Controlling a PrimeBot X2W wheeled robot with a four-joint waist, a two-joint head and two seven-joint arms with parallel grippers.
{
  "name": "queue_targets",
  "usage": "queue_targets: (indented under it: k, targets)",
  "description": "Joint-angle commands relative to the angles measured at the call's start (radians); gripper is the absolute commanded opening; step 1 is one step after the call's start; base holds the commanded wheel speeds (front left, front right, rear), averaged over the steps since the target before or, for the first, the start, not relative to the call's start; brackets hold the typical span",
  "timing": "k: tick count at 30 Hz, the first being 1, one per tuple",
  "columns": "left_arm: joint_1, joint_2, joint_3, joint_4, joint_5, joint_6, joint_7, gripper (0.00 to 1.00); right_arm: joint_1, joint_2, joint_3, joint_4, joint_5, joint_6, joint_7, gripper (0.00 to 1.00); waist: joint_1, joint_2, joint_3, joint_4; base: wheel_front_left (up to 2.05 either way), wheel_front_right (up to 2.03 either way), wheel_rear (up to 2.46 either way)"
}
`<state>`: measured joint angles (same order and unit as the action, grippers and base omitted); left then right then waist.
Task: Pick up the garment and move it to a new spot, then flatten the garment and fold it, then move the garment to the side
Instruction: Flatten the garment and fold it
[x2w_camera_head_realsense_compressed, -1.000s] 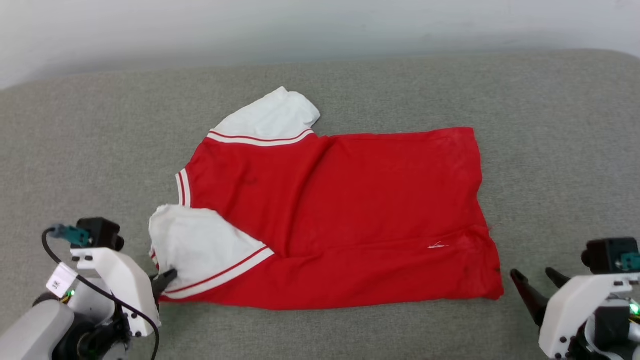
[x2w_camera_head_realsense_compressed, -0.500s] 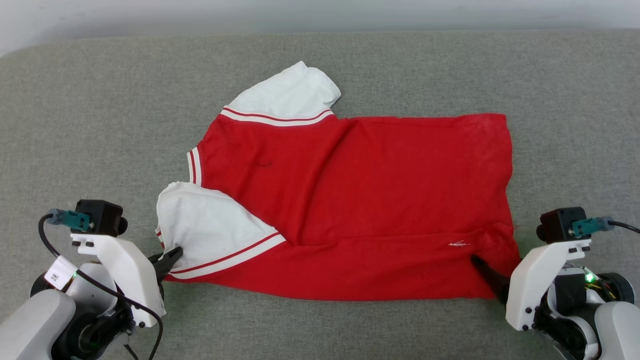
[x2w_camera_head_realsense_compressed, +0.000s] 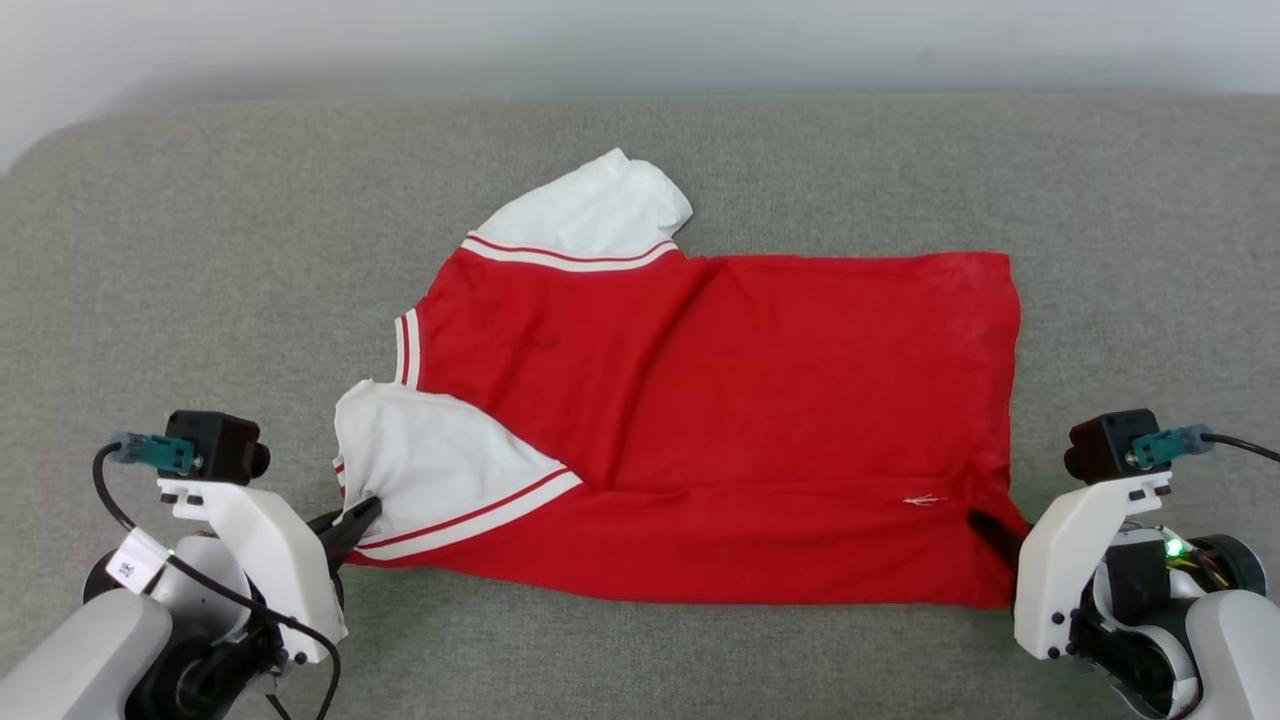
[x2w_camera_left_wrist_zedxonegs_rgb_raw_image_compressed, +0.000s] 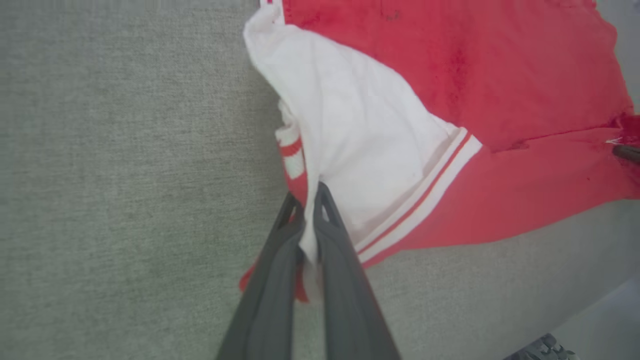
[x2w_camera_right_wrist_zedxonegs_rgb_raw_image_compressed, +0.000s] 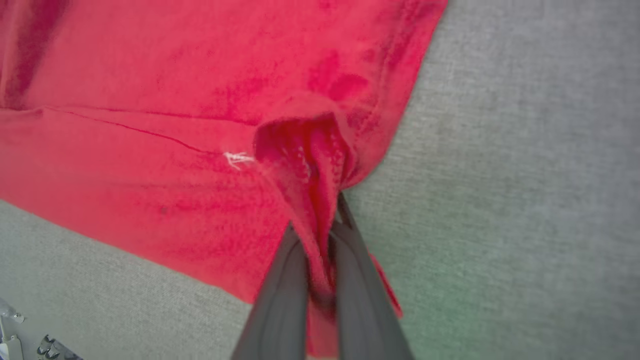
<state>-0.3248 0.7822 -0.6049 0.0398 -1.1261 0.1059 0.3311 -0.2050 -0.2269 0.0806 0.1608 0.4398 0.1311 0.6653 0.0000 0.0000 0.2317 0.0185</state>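
Two grips now hold the red jersey (x2w_camera_head_realsense_compressed: 750, 400) spread mid-way across the grey cushion (x2w_camera_head_realsense_compressed: 200, 250): your right gripper (x2w_camera_head_realsense_compressed: 985, 525), open a second ago, has clamped the hem corner (x2w_camera_right_wrist_zedxonegs_rgb_raw_image_compressed: 305, 150) at the cushion's front, your left gripper (x2w_camera_head_realsense_compressed: 355, 515) stays pinched on the white sleeve (x2w_camera_head_realsense_compressed: 430, 470), so the fold looks ready to begin

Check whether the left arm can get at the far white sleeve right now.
Probably not yet: nothing lies over the far sleeve, but the left arm has its jaws shut on the garment's near sleeve.
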Motion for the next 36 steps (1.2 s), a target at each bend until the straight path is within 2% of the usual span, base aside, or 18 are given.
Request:
queue_targets:
  k: [1, 8, 16, 22, 27, 28, 29, 30, 31, 32, 36]
  targets:
    - [0.015, -0.004, -0.001, 0.002, 0.005, -0.004, -0.008, 0.00, 0.007, -0.008, -0.002, -0.007, -0.004, -0.001, -0.009, 0.00, 0.0000, 0.0000, -0.024, 0.000, 0.00, 0.00, 0.00]
    - [0.077, -0.014, -0.016, 0.000, -0.012, 0.011, -0.020, 0.00, 0.080, -0.031, 0.012, -0.032, 0.002, -0.001, 0.000, 0.00, 0.0000, 0.0000, -0.124, 0.003, 0.00, 0.00, 0.00]
    - [0.205, 0.001, -0.025, -0.017, -0.047, 0.067, -0.028, 0.00, 0.197, -0.060, 0.040, -0.059, 0.032, -0.001, 0.002, 0.00, 0.0000, 0.0000, -0.232, 0.005, 0.00, 0.00, 0.00]
    - [0.304, 0.007, -0.027, -0.035, -0.077, 0.102, -0.044, 0.00, 0.269, -0.065, 0.046, -0.076, 0.042, -0.001, -0.015, 0.00, 0.0000, 0.0000, -0.249, 0.008, 0.00, 0.00, 0.00]
    - [0.324, -0.033, -0.036, -0.013, -0.080, 0.092, -0.078, 0.00, 0.305, -0.050, 0.036, -0.058, 0.031, -0.001, -0.054, 0.00, 0.0000, 0.0000, -0.241, 0.011, 0.00, 0.00, 0.00]
    - [0.318, -0.043, -0.039, -0.004, -0.074, 0.091, -0.084, 0.00, 0.310, -0.044, 0.033, -0.052, 0.030, -0.001, -0.063, 0.14, 0.0000, 0.0000, -0.239, 0.011, 0.00, 0.00, 0.00]
    - [0.312, -0.057, -0.041, 0.006, -0.076, 0.088, -0.087, 0.11, 0.313, -0.042, 0.032, -0.047, 0.027, -0.001, -0.072, 0.27, 0.0000, 0.0000, -0.237, 0.011, 0.00, 0.00, 0.00]
    - [0.305, -0.065, -0.044, 0.016, -0.073, 0.087, -0.090, 0.49, 0.315, -0.039, 0.029, -0.043, 0.024, -0.001, -0.082, 0.55, 0.0000, 0.0000, -0.235, 0.011, 0.00, 0.00, 0.00]
    - [0.296, -0.074, -0.043, 0.027, -0.073, 0.083, -0.096, 0.98, 0.318, -0.034, 0.024, -0.039, 0.023, -0.001, -0.094, 0.96, 0.0000, 0.0000, -0.233, 0.010, 0.00, 0.00, 0.00]
    - [0.290, -0.082, -0.045, 0.038, -0.072, 0.079, -0.098, 1.00, 0.321, -0.031, 0.022, -0.038, 0.021, -0.001, -0.105, 1.00, 0.0000, 0.0000, -0.232, 0.010, 0.00, 0.00, 0.00]
    - [0.270, -0.100, -0.051, 0.076, -0.059, 0.061, -0.111, 1.00, 0.329, -0.017, 0.011, -0.056, 0.005, -0.001, -0.190, 1.00, 0.0000, 0.0000, -0.233, 0.008, 0.00, 0.00, 0.00]
